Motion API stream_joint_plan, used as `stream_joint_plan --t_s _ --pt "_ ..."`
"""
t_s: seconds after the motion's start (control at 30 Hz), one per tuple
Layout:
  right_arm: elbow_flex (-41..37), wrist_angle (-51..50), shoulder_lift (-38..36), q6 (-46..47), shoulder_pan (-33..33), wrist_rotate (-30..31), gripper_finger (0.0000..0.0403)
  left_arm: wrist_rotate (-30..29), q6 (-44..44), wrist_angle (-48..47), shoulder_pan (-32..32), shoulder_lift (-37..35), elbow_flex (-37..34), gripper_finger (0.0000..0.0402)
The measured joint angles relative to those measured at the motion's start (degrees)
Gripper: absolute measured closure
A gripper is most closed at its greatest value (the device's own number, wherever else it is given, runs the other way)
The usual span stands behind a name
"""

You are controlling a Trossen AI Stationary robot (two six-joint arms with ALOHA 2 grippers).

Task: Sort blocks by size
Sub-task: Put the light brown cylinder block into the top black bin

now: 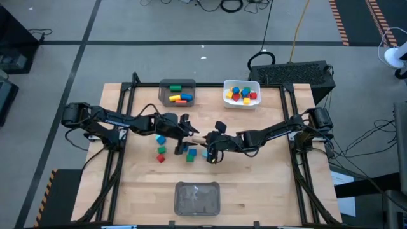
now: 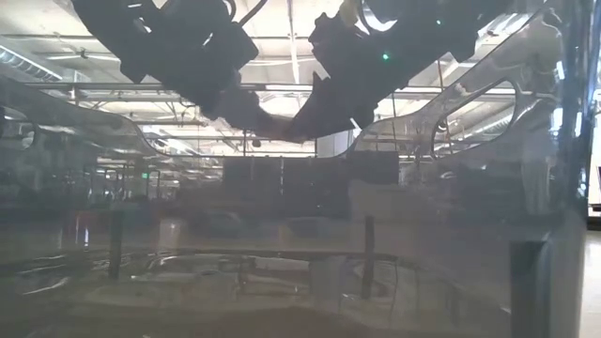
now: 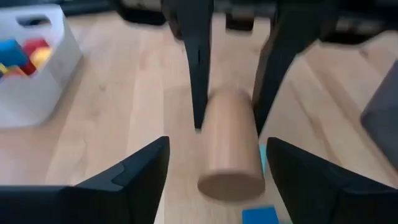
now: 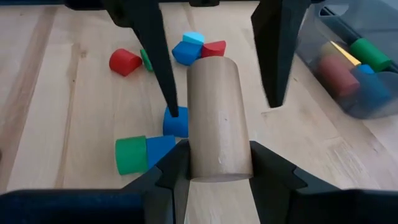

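A tan wooden cylinder (image 4: 214,118) hangs over the middle of the table, and my right gripper (image 4: 217,171) is shut on it. My left gripper (image 1: 193,132) faces it from the table's left and is open. Its fingers (image 4: 163,74) stand on either side of the cylinder's far end without touching it. Loose blocks lie on the table below and to the left: blue (image 4: 175,121), green (image 4: 130,154) and red (image 4: 124,61). In the low view both grippers meet high up, seen through a clear wall. My right gripper pinches the cylinder's curved side near its one end (image 4: 214,163) between its two fingers. The fingers come from the table's right, slanting down, and lie along the cylinder. Its free end (image 3: 231,183) sticks out toward my left gripper, clear of the table.
A grey bin (image 1: 177,84) with long blocks and a white bin (image 1: 241,84) with small coloured blocks stand at the table's far edge. A clear bin (image 1: 197,186) stands at the near edge. Bare wood lies to the right of the grippers.
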Motion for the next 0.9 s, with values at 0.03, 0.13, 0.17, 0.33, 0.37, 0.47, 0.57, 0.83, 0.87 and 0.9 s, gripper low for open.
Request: stream_joint_plan --t_s 0.03,0.13,0.17,0.33,0.37,0.47,0.57,0.83,0.87,0.9 --pt "0.0 0.1 0.0 -0.02 0.0 0.01 0.0283 0.08 0.0 0.87 0.0 -0.01 0.0 0.0142" --pt "0.0 0.05 0.0 -0.02 0.0 0.0 0.0283 0.19 0.01 0.93 0.0 -0.02 0.0 0.0164" --pt "0.0 0.05 0.0 -0.02 0.0 0.0 0.0283 0.2 0.04 0.66 0.0 -0.02 0.0 0.0171" --pt "0.0 0.03 0.0 -0.02 0.0 0.02 0.0283 0.88 0.07 0.16 0.0 -0.02 0.0 0.0206" --pt "0.0 0.09 0.0 -0.02 0.0 0.02 0.0283 0.98 0.08 0.19 0.0 -0.02 0.0 0.021" --pt "0.0 0.09 0.0 -0.02 0.0 0.02 0.0283 1.03 0.24 0.19 0.0 -0.02 0.0 0.0212" --pt "0.0 0.14 0.0 -0.02 0.0 0.02 0.0283 1.03 0.24 0.21 0.0 -0.02 0.0 0.0212" --pt "0.0 1.85 0.0 -0.73 0.0 0.02 0.0283 1.03 0.33 -0.51 0.0 -0.02 0.0 0.0213" --pt "0.0 2.07 0.0 -0.87 0.0 0.02 0.0283 1.03 0.28 -0.51 0.0 -0.02 0.0 0.0213" --pt "0.0 2.29 0.0 -1.04 0.0 0.02 0.0283 1.05 0.28 -0.42 0.0 -0.02 0.0 0.0214"
